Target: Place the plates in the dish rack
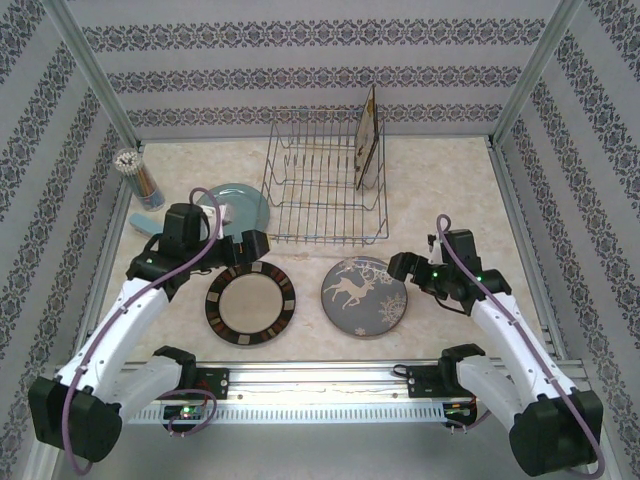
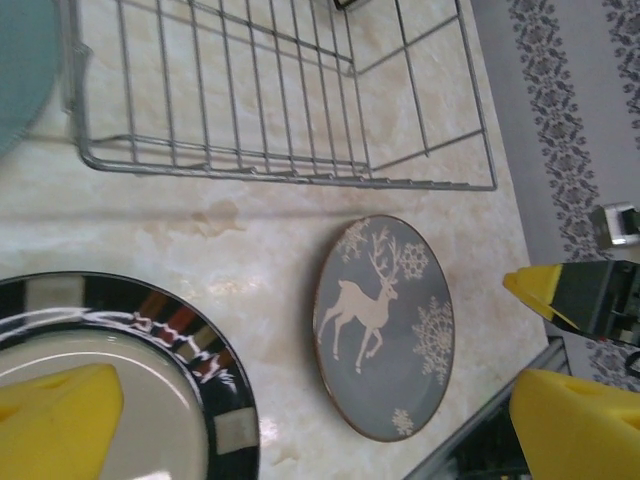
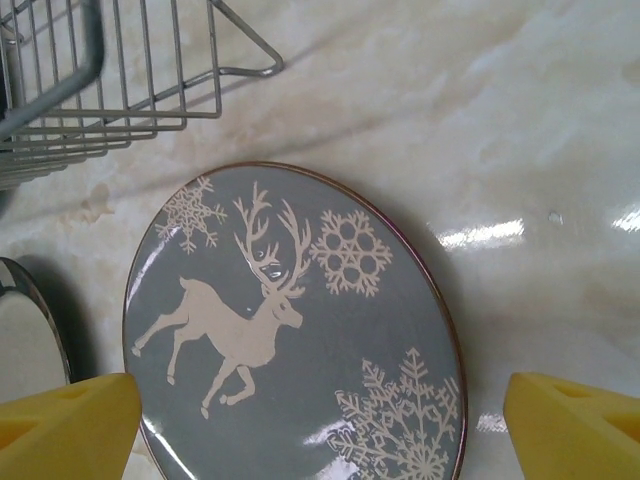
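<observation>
Seen from above, the dish rack [image 1: 325, 185] stood at twelve o'clock on the surface [image 1: 450, 190]. The square plate [image 1: 367, 140] was already upright on edge at the rack's two o'clock corner. Three plates lay flat outside it. The blue plate [image 1: 238, 207] was at the rack's nine o'clock, the brown-rimmed plate [image 1: 250, 305] at its seven o'clock and the reindeer plate [image 1: 365, 295] at its five o'clock.

The left tool [image 1: 250, 247] was released, jaws wide, above the twelve o'clock rim of the brown-rimmed plate. The right tool [image 1: 404, 268] was also released, at the reindeer plate's three o'clock edge, with its yellow fingers spread to either side of the plate in the wrist view. Neither grasped anything.

The plates looked like glazed ceramic, so they were probably stiff, fairly heavy, slick and breakable. Lying flat, each offered only its raised rim. The soundest hold was likely a pinch across that rim, one finger slid under the edge, and firm enough that the plate's weight would not twist it loose.
</observation>
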